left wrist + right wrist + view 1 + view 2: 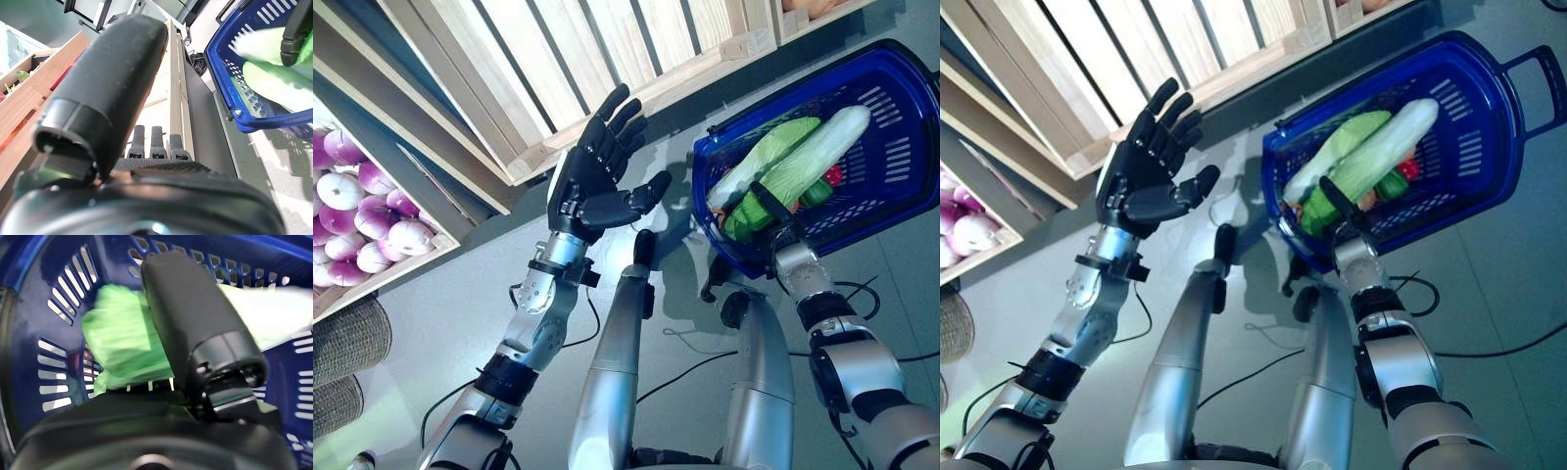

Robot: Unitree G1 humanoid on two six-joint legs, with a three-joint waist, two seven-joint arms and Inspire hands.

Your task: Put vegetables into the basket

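The blue basket point(901, 166) sits at the upper right of the frame, on the grey floor point(440, 323). It holds two long cabbages point(808, 157), pale at one end and green at the other, lying side by side across it, with small red and green vegetables point(824, 184) partly visible under them. The right hand point(773, 217) reaches over the basket's near rim from the lower right; its thumb lies across the leafy green end of a cabbage, but its fingers are hidden beneath, so the grip cannot be told. The left hand point(597, 176) is raised at the centre of the frame, fingers spread wide and straight, holding nothing, well apart from the basket. Pale wooden crates point(607, 59) fill the top left. A crate of purple-and-white onions point(362, 211) sits at the left edge.
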